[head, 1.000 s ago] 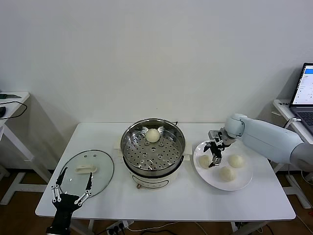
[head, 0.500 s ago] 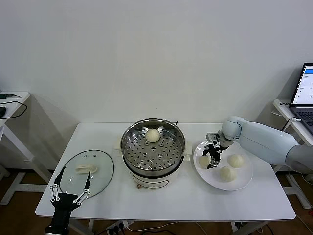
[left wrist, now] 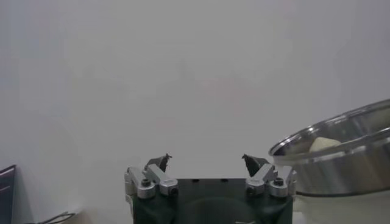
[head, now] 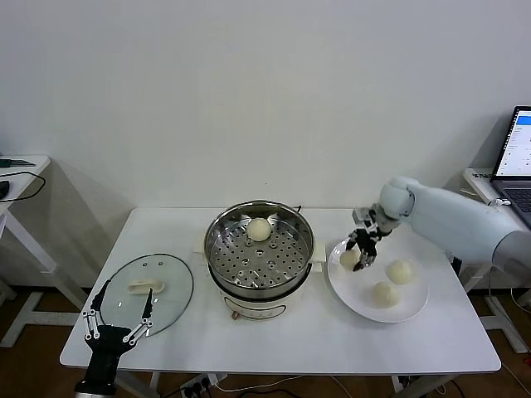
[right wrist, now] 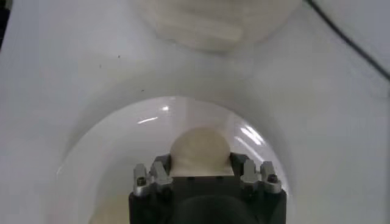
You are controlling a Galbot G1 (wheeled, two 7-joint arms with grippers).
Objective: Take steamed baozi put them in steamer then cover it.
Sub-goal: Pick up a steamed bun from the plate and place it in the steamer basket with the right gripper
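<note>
At the table's front-left corner the left gripper [head: 119, 319] waits well above the table with its jaws spread wide and nothing between them; just beyond it the cover [head: 149, 292] lies flat on the table [head: 290, 348] with its handle up, near the left edge, a sensible parking place since it keeps the pot's mouth free and leaves the lid within this arm's reach for the last step.

In the middle of the table stands the steamer [head: 260, 259], open; one steamed baozi [head: 260, 230] already sits on the perforated tray at the far side of the pot, which leaves the nearer holes free for the rest.

Toward the right edge a white plate [head: 411, 308] holds two more buns, one [head: 384, 293] nearer the front and one [head: 401, 271] behind it; the right gripper [head: 358, 259] hangs over the plate's left rim, the side facing the pot, with its jaws clamped on a fourth bun [head: 348, 259]; the right wrist view shows that bun [right wrist: 201, 152] snug between the fingers with the plate's white surface beneath it, so it appears just lifted clear, though contact with the plate cannot be ruled out.

I judge the task about a quarter done; the held bun needs carrying leftward over the steel rim.
</note>
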